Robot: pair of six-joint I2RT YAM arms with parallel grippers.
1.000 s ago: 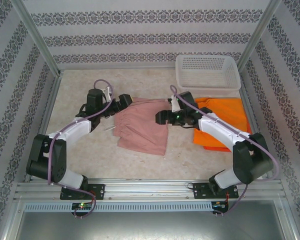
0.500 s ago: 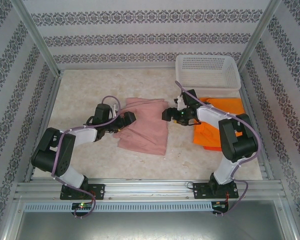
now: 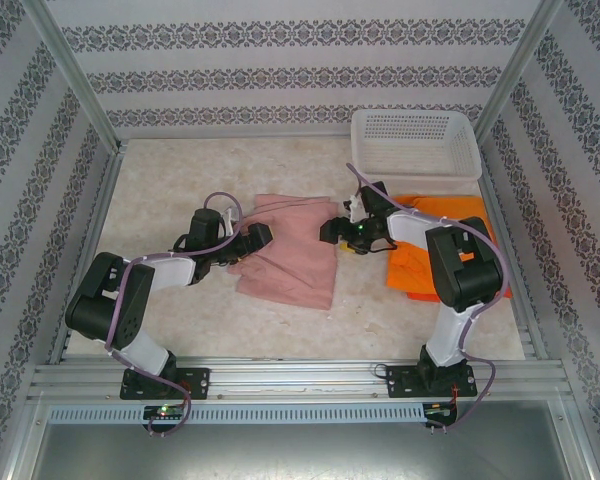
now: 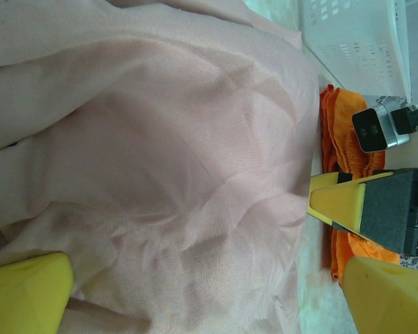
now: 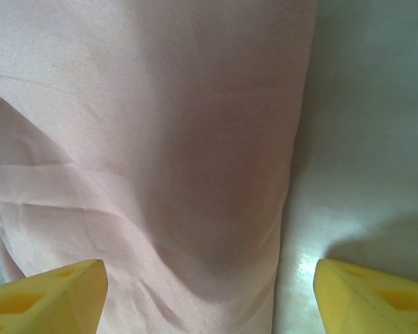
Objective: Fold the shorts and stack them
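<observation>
Near edge: both arm bases, arms reaching inward over the table (image 3: 170, 165). Mid-table lie the pink shorts (image 3: 292, 255), flattened, roughly rectangular, a few creases, long side running near to far. Left gripper (image 3: 259, 236) sits low at the left edge of the pink shorts, pointing right across them; in its wrist view the two yellow fingers (image 4: 26, 295) stand wide apart at the bottom corners with pink cloth spread under and between them, nothing pinched, so the jaws are spread fully and empty. Right gripper (image 3: 329, 230) sits at the pink shorts' right edge, facing the left gripper. In its wrist view the fingers are also well apart, one over the cloth, the other over bare table, the cloth's straight edge running between them; wide jaws, nothing clamped. Cannot tell if either fingertip touches the cloth. Right of the right gripper, partly under that arm, lie the orange shorts (image 3: 458, 212), a flat pile; how many pieces, cannot tell. They are apart from the pink shorts, bare table between. Farthest, at the back right just behind the orange shorts, a white perforated basket (image 3: 416, 150).
</observation>
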